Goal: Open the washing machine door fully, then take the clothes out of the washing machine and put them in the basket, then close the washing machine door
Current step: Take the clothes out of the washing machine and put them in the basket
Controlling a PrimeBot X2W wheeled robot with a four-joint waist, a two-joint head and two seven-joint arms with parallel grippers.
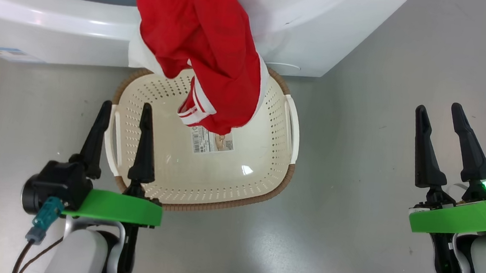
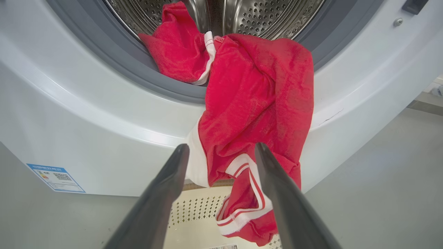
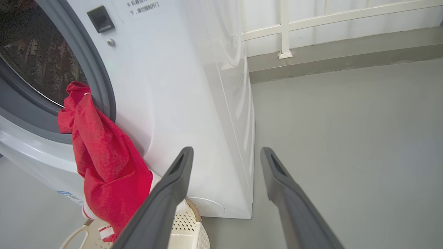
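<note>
Currently my left gripper (image 1: 127,105) has its jaws spread wide and holds nothing. It hovers at the left side of the basket (image 1: 267,165): one finger is outside the left handle, the other is above the basket's interior. In the left wrist view, my two fingers frame the hanging end of the clothes (image 1: 199,38); in the head view they are apart from the fabric.

My right gripper (image 1: 439,107) also has its jaws spread and is empty. It is above bare floor (image 1: 349,231), well apart from the basket. In the right wrist view, it points towards the right front corner of the machine (image 1: 57,25).

Position of the clothes:
- One part lies inside the drum (image 2: 259,14).
- The rest drapes over the grey gasket (image 2: 114,58) and down the white front panel.
- The lower end, with a white-striped cuff, hangs inside the basket, above the bottom sticker (image 1: 211,142). I cannot tell whether it touches the bottom.

The basket stands on the floor, with its far rim just beside the base of the machine. A blue label (image 1: 8,53) is on the lower front of the machine, left of the basket.
</note>
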